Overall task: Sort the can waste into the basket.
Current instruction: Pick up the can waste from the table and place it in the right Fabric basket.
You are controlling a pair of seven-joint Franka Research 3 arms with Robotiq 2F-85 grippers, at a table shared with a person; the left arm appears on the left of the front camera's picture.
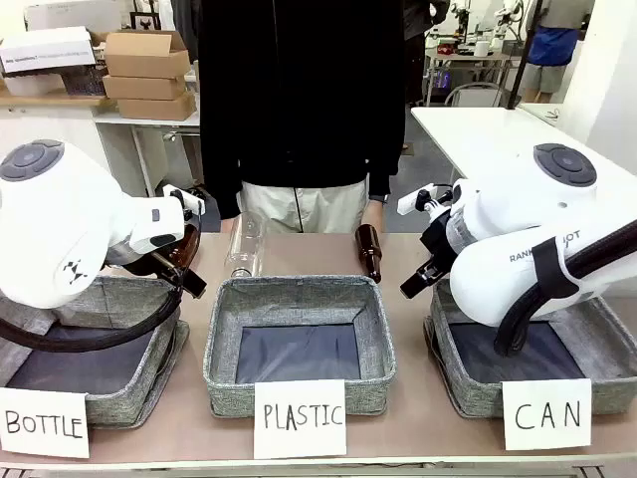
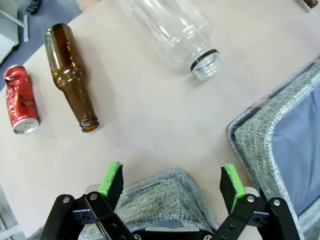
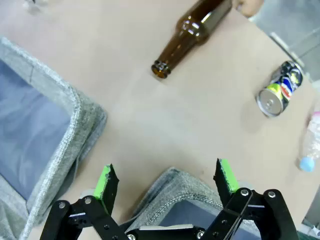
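Note:
A dented red can point(image 2: 20, 102) lies on the table at the far left of the left wrist view, beside a brown bottle point(image 2: 70, 75). My left gripper point(image 2: 172, 182) stands open above a corner of a grey basket point(image 2: 165, 192), holding nothing. In the right wrist view a patterned multicoloured can point(image 3: 280, 89) lies on its side at the upper right. My right gripper point(image 3: 167, 182) is open over the rim of the CAN basket point(image 3: 175, 192), well short of that can. In the front view the CAN basket point(image 1: 468, 383) sits at the right, partly behind my right arm.
Baskets carded BOTTLE point(image 1: 129, 383) and PLASTIC point(image 1: 224, 358) stand left and centre. A clear plastic bottle point(image 1: 244, 244) and a brown bottle point(image 1: 369, 251) lie behind them. A person in black stands at the far edge, a hand point(image 3: 247, 6) near the brown bottle point(image 3: 192, 27). Another small plastic bottle point(image 3: 311, 142) lies beyond the can.

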